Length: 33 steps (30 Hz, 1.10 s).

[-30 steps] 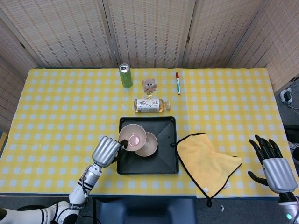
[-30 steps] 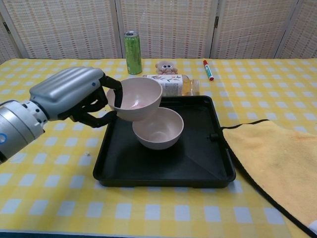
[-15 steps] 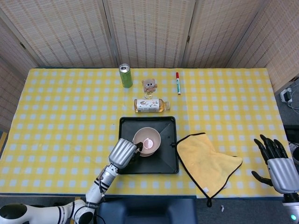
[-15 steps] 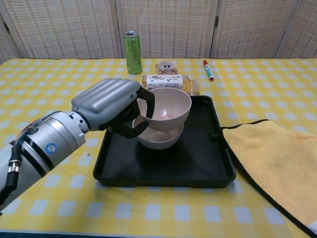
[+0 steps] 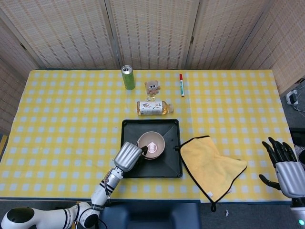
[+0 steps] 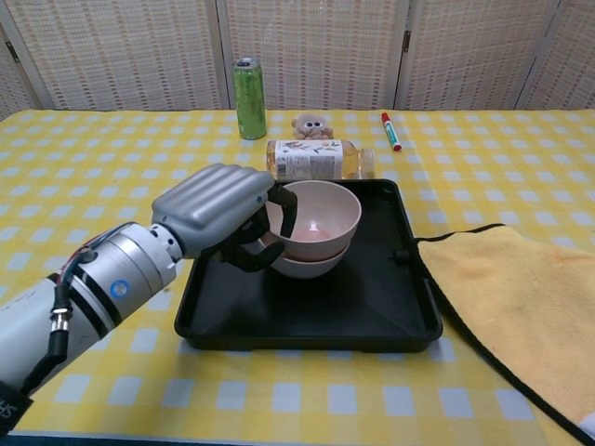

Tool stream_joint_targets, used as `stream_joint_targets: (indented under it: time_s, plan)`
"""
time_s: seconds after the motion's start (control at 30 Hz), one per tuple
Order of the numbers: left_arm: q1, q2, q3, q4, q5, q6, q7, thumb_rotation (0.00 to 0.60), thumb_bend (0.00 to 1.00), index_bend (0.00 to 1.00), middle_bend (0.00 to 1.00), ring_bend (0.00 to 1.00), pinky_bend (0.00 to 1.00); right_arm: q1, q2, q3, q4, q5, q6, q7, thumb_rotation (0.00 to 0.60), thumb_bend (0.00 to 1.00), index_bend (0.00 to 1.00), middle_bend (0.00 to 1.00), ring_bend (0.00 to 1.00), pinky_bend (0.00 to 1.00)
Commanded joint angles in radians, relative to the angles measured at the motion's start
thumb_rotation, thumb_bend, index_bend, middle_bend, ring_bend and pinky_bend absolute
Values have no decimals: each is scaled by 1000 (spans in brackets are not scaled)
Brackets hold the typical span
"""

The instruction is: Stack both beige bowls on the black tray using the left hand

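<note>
Left hand (image 6: pixel 228 212) pinches the rim of top bowl (image 6: pixel 314 219), nested in lower bowl (image 6: pixel 307 265) mid-tray (image 6: pixel 307 321). Risk: fingers snag the rim on release, tipping or dragging the stack. Right hand (image 5: pixel 287 166) spread wide, holding nothing, off the worktop's right edge

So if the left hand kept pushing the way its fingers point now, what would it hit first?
The left hand already grips the top bowl; further travel likely shoves the stack toward the black tray far right wall.

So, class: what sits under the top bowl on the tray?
The second beige bowl, nested beneath the top bowl on the black tray. Only its lower side shows; its inside is covered.
</note>
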Motion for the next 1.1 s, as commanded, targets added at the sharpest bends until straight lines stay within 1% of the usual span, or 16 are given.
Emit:
stream_joint_targets:
  time_s: [0.03, 0.3, 0.53, 0.6, 0.67, 0.7, 0.73, 0.77, 0.87, 0.97, 1.1]
  plan:
    - [1, 2, 2, 1, 1, 1, -1, 600, 532, 656, 1000, 1000, 1000, 0, 0, 0, 0, 0, -1, -2, 600, 214, 0, 0, 0, 0]
    - [11, 13, 10, 5, -3, 2, -7, 600, 531, 657, 1000, 1000, 1000, 1, -4, 2, -1, 2, -3, -9, 600, 214, 0, 0, 0, 0]
    - [19, 22, 28, -7, 8, 5, -15, 600, 533, 646, 1000, 1000, 1000, 3, -7, 3, -3, 2, -8, -18, 600, 214, 0, 0, 0, 0]
    - [21, 29, 31, -18, 11, 5, -16, 600, 532, 589, 1000, 1000, 1000, 4, -8, 3, -3, 2, -10, -20, 600, 214, 0, 0, 0, 0]
    - [25, 37, 35, -31, 13, 6, -18, 600, 521, 504, 1000, 1000, 1000, 5, -9, 2, -3, 1, -12, -22, 600, 214, 0, 0, 0, 0]
    - [26, 39, 35, -36, 13, 6, -19, 600, 496, 444, 1000, 1000, 1000, 5, -10, 2, -3, 0, -13, -23, 600, 214, 0, 0, 0, 0]
    - [27, 41, 35, -42, 12, 7, -19, 600, 476, 410, 1000, 1000, 1000, 5, -10, 2, -4, -1, -12, -24, 600, 214, 0, 0, 0, 0]
    - [28, 43, 35, -46, 11, 7, -17, 600, 437, 357, 1000, 1000, 1000, 5, -10, 1, -4, -2, -12, -25, 600, 214, 0, 0, 0, 0]
    - [30, 47, 34, -59, 2, 2, -10, 600, 366, 254, 1000, 1000, 1000, 2, -11, 0, -6, -9, -5, -27, 600, 214, 0, 0, 0, 0]
    - [36, 55, 35, -74, 8, 14, 2, 600, 338, 193, 1000, 1000, 1000, 0, -11, -2, -5, -15, 2, -26, 600, 214, 0, 0, 0, 0]
    - [59, 96, 43, -127, 38, 69, 28, 600, 325, 167, 1000, 1000, 1000, 0, -12, -5, -3, -23, 2, -27, 600, 214, 0, 0, 0, 0]
